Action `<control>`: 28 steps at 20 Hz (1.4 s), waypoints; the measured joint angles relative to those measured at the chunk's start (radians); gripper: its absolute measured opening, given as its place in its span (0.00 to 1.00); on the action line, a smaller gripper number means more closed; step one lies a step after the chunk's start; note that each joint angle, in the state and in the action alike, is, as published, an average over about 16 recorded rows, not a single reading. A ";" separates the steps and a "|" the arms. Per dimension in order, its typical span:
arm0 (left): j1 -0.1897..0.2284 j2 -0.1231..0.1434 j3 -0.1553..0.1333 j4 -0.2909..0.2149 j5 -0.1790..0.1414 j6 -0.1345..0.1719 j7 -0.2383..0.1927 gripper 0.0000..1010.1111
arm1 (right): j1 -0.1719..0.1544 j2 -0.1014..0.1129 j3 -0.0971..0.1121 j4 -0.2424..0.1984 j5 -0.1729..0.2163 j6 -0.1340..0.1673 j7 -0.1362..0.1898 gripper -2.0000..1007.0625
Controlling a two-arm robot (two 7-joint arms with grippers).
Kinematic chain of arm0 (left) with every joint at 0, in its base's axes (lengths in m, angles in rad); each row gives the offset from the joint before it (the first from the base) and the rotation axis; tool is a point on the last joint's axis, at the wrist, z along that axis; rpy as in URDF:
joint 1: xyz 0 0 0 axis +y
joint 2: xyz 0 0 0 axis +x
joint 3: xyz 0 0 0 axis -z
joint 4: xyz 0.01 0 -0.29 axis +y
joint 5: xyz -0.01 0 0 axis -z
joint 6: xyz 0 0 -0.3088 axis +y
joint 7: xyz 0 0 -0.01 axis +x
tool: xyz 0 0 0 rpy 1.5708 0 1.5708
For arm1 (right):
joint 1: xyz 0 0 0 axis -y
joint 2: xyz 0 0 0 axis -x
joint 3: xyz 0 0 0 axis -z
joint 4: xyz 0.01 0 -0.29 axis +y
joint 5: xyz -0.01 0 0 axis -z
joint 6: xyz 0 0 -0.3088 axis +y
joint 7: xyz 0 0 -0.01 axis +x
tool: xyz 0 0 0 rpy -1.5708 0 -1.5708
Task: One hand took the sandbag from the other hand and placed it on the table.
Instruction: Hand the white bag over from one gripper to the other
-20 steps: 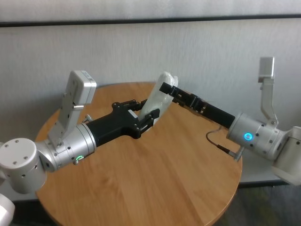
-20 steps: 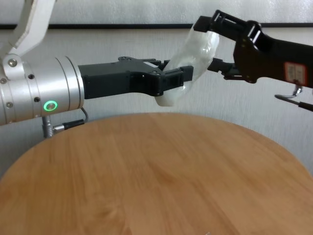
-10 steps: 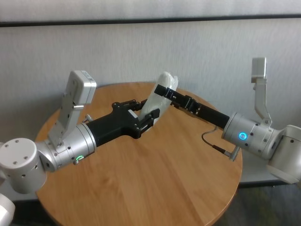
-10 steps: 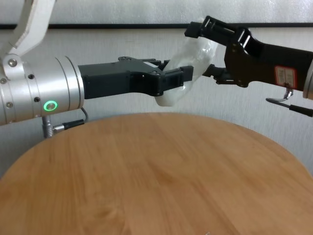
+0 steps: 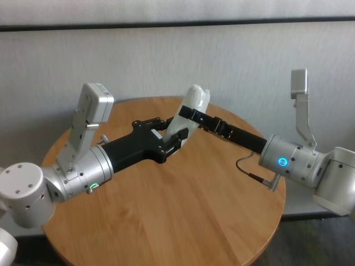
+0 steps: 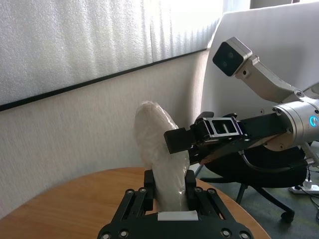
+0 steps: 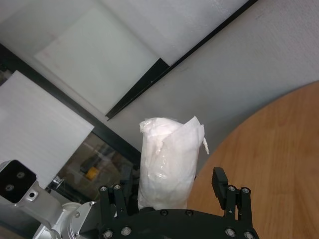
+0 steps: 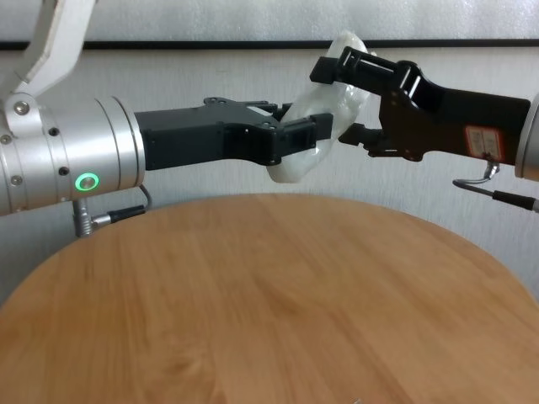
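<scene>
Straddling sandbag (image 8: 324,118): right gripper (image 8: 341,97)

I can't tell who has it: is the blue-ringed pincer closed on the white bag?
Open: the right pincer has its fingers spread either side of the sandbag; the left pincer clamps it.

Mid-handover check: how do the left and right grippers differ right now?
The left gripper, green ring on its wrist, is shut on the sandbag's lower part. The right gripper, blue ring, has its jaws open around the upper part, not yet clamped. The left reaches from the robot's left, the right from the opposite side. Both are long, black, two-fingered, held above the table.
</scene>
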 joint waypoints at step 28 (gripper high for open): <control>0.000 0.000 0.000 0.000 0.000 0.000 0.000 0.38 | 0.031 -0.005 -0.036 0.034 0.011 -0.042 0.020 0.99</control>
